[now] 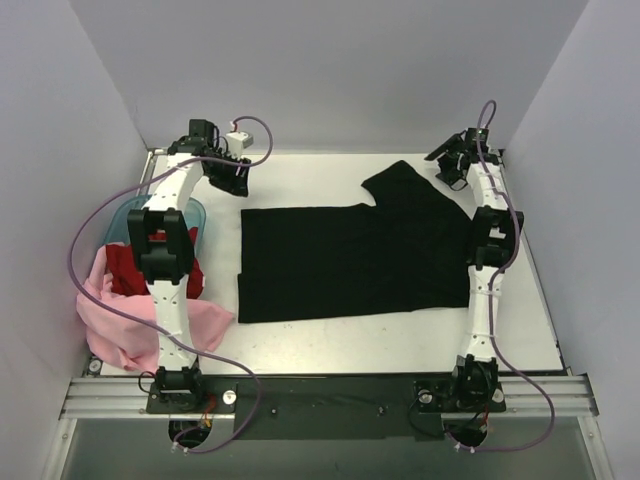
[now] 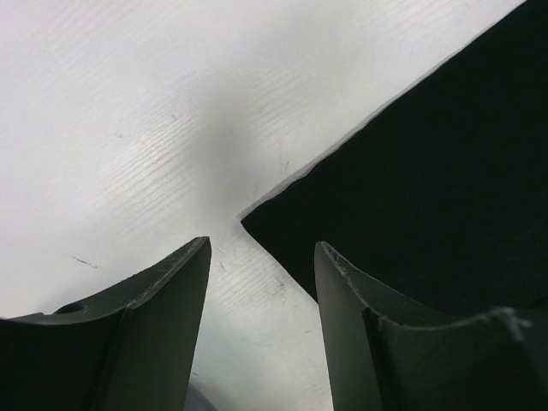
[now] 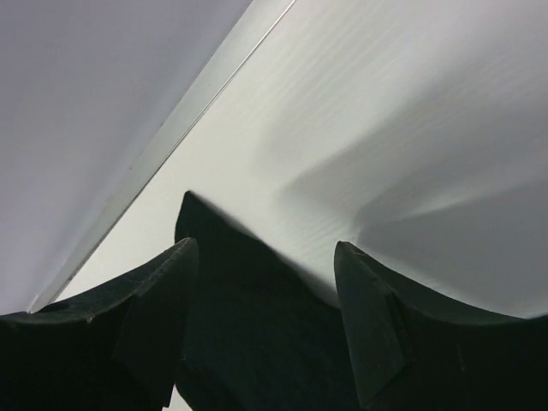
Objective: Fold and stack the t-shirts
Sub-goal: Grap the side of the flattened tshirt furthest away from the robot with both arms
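The black t-shirt (image 1: 350,260) lies spread flat mid-table, one sleeve pointing to the far right; no chest print shows. My left gripper (image 1: 233,181) hovers at its far-left corner. In the left wrist view the gripper (image 2: 261,248) is open, and the shirt's corner (image 2: 428,171) lies on the table just ahead of the fingertips. My right gripper (image 1: 448,170) is at the shirt's far-right part. In the right wrist view it (image 3: 265,245) is open, with black cloth (image 3: 248,325) lying between and under the fingers. The red shirt (image 1: 125,270) and the pink shirt (image 1: 125,325) lie bunched at the left edge.
A translucent teal tub (image 1: 118,218) sits at the left with the red and pink shirts in it and over its near rim, partly hidden by the left arm. White walls close the table's left, back and right sides. A metal rail (image 1: 330,395) runs along the near edge.
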Robot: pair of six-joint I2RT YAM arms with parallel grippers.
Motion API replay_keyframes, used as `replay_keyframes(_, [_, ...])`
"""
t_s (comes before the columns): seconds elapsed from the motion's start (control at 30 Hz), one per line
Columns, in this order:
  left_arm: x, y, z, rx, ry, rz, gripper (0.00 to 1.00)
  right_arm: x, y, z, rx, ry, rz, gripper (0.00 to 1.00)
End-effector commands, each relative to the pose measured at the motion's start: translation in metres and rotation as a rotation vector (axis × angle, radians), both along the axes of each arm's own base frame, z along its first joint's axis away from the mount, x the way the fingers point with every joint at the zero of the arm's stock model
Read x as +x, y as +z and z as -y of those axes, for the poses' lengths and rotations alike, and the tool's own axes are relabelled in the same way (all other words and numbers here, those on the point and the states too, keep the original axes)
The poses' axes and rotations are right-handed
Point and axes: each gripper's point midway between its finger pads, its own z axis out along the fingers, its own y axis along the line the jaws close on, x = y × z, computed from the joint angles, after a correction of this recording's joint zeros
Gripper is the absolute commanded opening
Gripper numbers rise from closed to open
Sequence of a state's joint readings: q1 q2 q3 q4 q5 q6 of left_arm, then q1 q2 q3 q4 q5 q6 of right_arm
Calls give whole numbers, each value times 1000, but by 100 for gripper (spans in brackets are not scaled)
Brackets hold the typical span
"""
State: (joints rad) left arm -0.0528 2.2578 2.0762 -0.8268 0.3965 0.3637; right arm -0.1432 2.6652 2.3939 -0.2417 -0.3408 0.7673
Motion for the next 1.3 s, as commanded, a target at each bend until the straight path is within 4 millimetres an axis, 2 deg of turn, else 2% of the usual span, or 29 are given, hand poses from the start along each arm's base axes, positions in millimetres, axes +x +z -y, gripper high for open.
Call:
replay_keyframes(0.0, [-2,-5,-6,17,-49,-28,62,7,-3,-41,26,-21,-7,60])
replay_keyframes(0.07, [-10,-12,-2,15,-103,-53,62,0,-20,-51,53,-14,-56,59])
replay_keyframes(0.13, [-17,-17,0,11,-158,-68,62,-2,-28,-66,101,7,-76,58])
replay_keyframes(0.27, [-27,-27,0,30,-236,-87,63,-9,-36,-77,96,32,-107,53])
replay_keyframes(0.33, [-29,-30,-1,42,-260,-90,63,-9,-37,-74,82,38,-97,40])
replay_keyframes(0.37, [-31,-31,0,38,-271,-94,63,-8,-37,-72,64,40,-92,25])
replay_keyframes(0.4, [-34,-34,1,41,-300,-99,63,-7,-31,-71,57,40,-77,18])
replay_keyframes(0.43, [-36,-33,3,33,-323,-97,63,-6,-30,-71,43,47,-72,6])
replay_keyframes(0.47, [-40,-34,4,38,-352,-101,63,-5,-27,-71,38,49,-62,1])
replay_keyframes(0.53, [-42,-34,4,38,-381,-97,63,-5,-20,-69,30,56,-48,0])
replay_keyframes(0.6, [-36,-32,2,54,-385,-69,63,-6,-12,-70,32,71,-33,0])
replay_keyframes(0.63, [-33,-31,1,57,-387,-58,63,-6,0,-71,35,83,-13,0])
replay_keyframes(0.67, [-27,-27,2,64,-398,-34,63,-8,-1,-72,35,93,-14,0])
replay_keyframes(0.7, [-25,-31,2,66,-398,-33,64,-9,12,-74,29,117,9,0])
replay_keyframes(0.73, [-20,-26,2,70,-413,-9,64,-12,13,-74,27,126,7,0])
replay_keyframes(0.77, [-21,-33,3,74,-431,-23,65,-13,25,-76,19,148,26,0])
replay_keyframes(0.8, [-18,-30,4,79,-441,-14,66,-17,28,-76,16,157,24,0])
replay_keyframes(0.83, [-21,-40,5,95,-460,-39,66,-19,44,-78,6,182,53,0])
replay_keyframes(0.87, [-18,-42,4,118,-463,-36,67,-24,43,-80,4,193,45,0])
replay_keyframes(0.9, [-16,-50,5,128,-466,-43,67,-26,56,-79,-8,208,67,0])
replay_keyframes(0.93, [-14,-54,4,138,-466,-41,68,-30,56,-82,-13,227,68,0])
replay_keyframes(0.97, [-8,-56,5,141,-459,-23,68,-33,66,-82,-18,232,83,0])
replay_keyframes(1.17, [7,-57,11,149,-466,19,69,-49,76,-82,-55,277,81,0])
replay_keyframes(1.27, [-1,-65,18,142,-511,-5,68,-55,80,-85,-58,295,82,0])
